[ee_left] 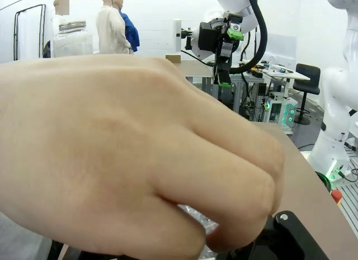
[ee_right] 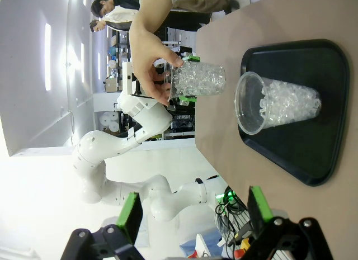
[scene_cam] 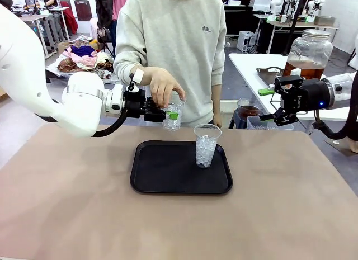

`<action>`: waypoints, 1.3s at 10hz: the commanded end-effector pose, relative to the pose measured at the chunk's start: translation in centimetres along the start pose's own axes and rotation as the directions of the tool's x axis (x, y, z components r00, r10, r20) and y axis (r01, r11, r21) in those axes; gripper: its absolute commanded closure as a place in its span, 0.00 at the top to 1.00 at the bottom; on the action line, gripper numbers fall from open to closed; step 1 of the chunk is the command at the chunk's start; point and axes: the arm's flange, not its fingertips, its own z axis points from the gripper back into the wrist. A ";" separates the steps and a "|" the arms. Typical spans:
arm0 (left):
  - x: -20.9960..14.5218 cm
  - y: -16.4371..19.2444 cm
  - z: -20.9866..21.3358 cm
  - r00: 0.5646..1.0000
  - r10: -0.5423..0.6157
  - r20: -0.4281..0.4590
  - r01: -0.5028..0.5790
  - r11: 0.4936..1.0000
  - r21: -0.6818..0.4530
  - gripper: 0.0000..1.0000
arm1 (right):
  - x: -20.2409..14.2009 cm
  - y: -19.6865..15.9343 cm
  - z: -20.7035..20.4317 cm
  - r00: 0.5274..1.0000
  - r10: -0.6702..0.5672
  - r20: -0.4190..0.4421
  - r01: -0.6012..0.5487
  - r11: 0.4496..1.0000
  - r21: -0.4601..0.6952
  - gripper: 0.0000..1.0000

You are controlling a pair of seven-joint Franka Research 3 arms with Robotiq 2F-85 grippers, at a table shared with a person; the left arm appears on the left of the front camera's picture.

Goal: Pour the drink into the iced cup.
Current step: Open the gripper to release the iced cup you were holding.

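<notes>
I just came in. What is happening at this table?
The left gripper is shut on a plastic cup of ice above the table, and a person's hand grips the same cup from above. A second iced cup stands on the black tray. The right gripper hangs open, holding nothing. Neither cup has liquid in it yet.
</notes>
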 end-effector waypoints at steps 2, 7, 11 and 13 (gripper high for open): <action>0.3 0.1 -0.1 1.000 -0.011 0.015 0.011 1.000 0.011 0.76 | 0.0 0.1 0.0 1.000 0.001 0.000 -0.001 1.000 0.003 1.00; 0.3 0.1 -0.1 1.000 -0.011 0.015 0.011 1.000 0.011 0.76 | 0.0 0.1 0.0 1.000 0.001 0.000 -0.001 1.000 0.003 1.00; 0.1 0.0 0.0 1.000 -0.001 0.002 0.001 1.000 0.001 0.76 | 0.0 0.1 0.0 1.000 0.001 0.000 -0.001 1.000 0.003 1.00; 0.0 0.0 0.3 1.000 -0.007 0.017 0.008 1.000 -0.013 1.00 | 0.0 0.1 0.0 1.000 0.001 0.000 -0.001 1.000 0.003 1.00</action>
